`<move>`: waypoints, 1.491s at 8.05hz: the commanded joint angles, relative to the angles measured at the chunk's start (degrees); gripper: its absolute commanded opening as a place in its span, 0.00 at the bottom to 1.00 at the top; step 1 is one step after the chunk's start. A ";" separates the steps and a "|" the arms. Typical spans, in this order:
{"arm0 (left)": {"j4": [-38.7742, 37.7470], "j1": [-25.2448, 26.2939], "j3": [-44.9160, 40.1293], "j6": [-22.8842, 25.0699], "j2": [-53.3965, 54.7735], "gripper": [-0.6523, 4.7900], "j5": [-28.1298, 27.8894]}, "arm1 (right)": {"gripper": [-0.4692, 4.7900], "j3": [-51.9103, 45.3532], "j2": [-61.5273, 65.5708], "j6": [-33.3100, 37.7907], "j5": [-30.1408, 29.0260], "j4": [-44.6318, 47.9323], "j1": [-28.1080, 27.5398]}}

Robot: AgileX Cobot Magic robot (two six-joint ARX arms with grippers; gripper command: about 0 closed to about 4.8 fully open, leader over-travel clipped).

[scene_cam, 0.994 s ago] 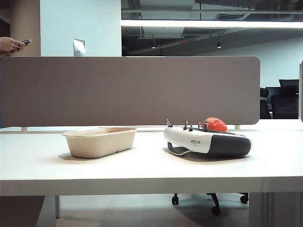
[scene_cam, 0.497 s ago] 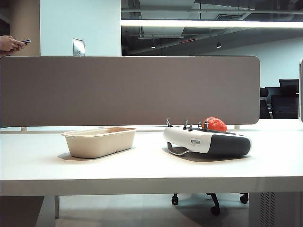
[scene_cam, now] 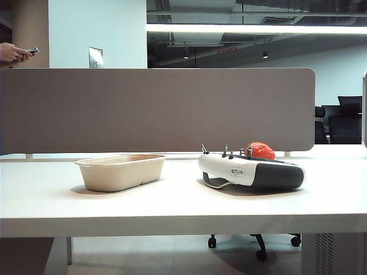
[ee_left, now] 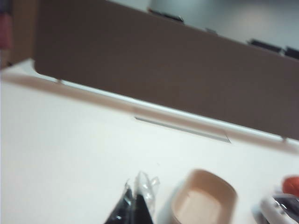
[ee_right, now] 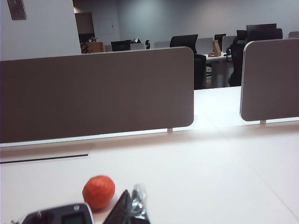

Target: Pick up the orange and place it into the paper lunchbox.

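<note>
The orange (scene_cam: pixel 261 150) lies on the white table at the right, just behind a remote controller, which hides its lower part. The beige paper lunchbox (scene_cam: pixel 120 175) stands empty to the left of the controller. No arm shows in the exterior view. In the left wrist view my left gripper (ee_left: pixel 136 189) is shut and empty, hanging over bare table beside the lunchbox (ee_left: pixel 231 191), with the orange (ee_left: pixel 292 184) at the frame's edge. In the right wrist view my right gripper (ee_right: pixel 131 196) is shut and empty, well above the orange (ee_right: pixel 98 191) and apart from it.
A white-and-dark-grey remote controller (scene_cam: pixel 250 171) with upright joysticks lies in front of the orange; its corner shows as the controller (ee_right: pixel 58 215) in the right wrist view. A brown partition screen (scene_cam: pixel 157 109) runs along the table's far edge. A person's hand (scene_cam: pixel 12 53) shows far left.
</note>
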 commanded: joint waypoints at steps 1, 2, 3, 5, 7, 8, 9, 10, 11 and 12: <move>-0.11 -0.07 12.94 0.66 17.94 0.11 3.76 | 0.08 15.98 22.21 0.17 -1.03 1.95 0.02; -0.15 -0.07 15.10 1.70 20.57 0.11 4.87 | 0.08 18.12 26.12 0.20 -2.34 3.28 0.02; -3.28 -0.11 26.93 5.90 34.69 0.11 9.33 | 0.08 27.85 43.93 -0.85 -7.26 11.91 0.00; -3.52 -0.63 30.23 9.20 40.87 0.11 14.10 | 0.08 35.01 55.04 -0.87 -14.86 11.43 1.11; -2.25 -7.58 30.27 13.14 43.28 0.11 13.55 | 0.08 44.96 68.32 -0.90 -15.32 11.98 1.44; -2.38 -8.66 30.29 12.96 43.50 0.11 13.92 | 0.08 46.69 73.35 -1.11 -15.69 14.62 1.51; -3.02 -9.79 30.29 12.94 43.67 0.11 14.93 | 0.08 46.69 76.59 -1.11 -15.96 16.26 1.73; -2.89 -10.03 30.29 13.22 43.80 0.11 14.99 | 0.08 46.69 77.55 -1.11 -16.33 16.28 1.73; -2.82 -10.03 30.29 13.20 43.95 0.11 15.02 | 0.08 46.69 78.23 -1.14 -17.20 16.48 1.73; -2.84 -10.08 30.29 13.11 45.53 0.11 15.21 | 0.08 46.69 80.83 -1.14 -20.41 16.44 1.75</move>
